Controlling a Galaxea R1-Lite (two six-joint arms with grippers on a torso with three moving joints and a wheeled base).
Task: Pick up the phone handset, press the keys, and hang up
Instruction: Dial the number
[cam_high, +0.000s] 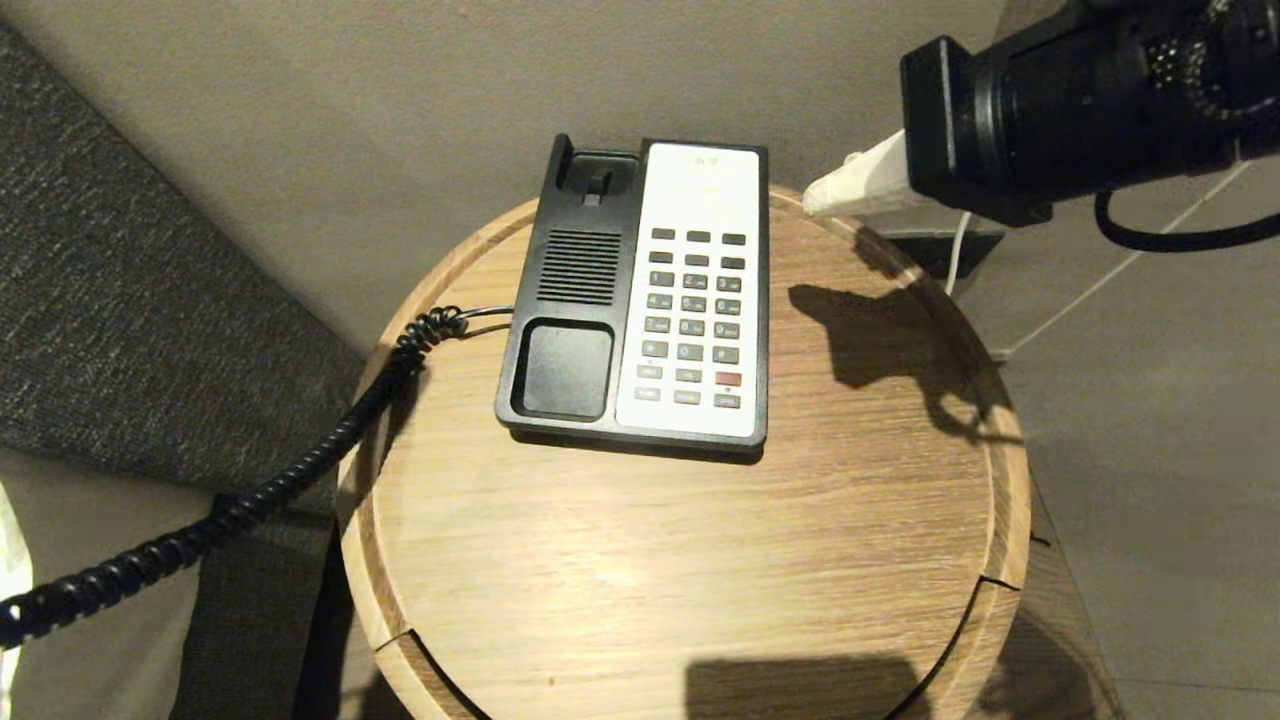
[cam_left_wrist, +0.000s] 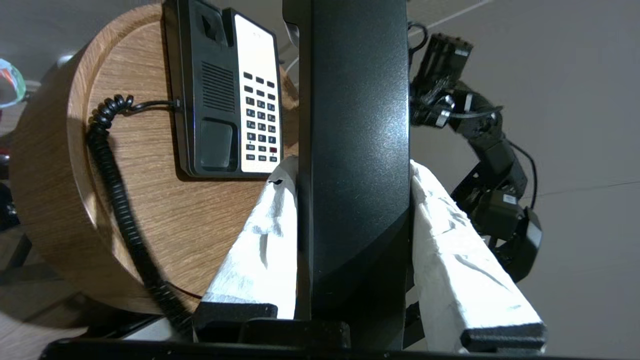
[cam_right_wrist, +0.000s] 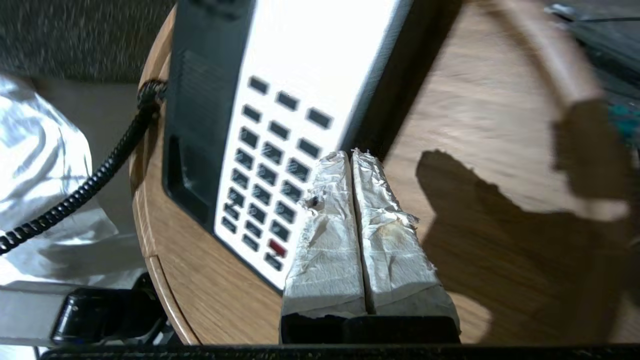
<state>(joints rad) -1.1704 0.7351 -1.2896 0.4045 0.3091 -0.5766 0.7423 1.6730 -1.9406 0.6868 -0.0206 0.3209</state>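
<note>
The black phone handset (cam_left_wrist: 355, 150) stands upright between the white-wrapped fingers (cam_left_wrist: 260, 240) of my left gripper (cam_left_wrist: 352, 167), which is shut on it, off the table's near-left side and outside the head view. Its coiled cord (cam_high: 250, 500) runs from the phone base (cam_high: 575, 290) off the table's left edge. The base's cradle lies empty beside the white keypad (cam_high: 692, 310). My right gripper (cam_right_wrist: 351, 156) is shut and empty. It hovers above the table just right of the keypad, and in the head view it (cam_high: 850, 190) enters from the upper right.
The phone sits on a round wooden side table (cam_high: 700, 580) with a raised rim. A grey upholstered seat (cam_high: 120, 300) lies to the left, and grey floor with a white cable (cam_high: 1100, 280) to the right. Bare wood shows in front of the base and to its right.
</note>
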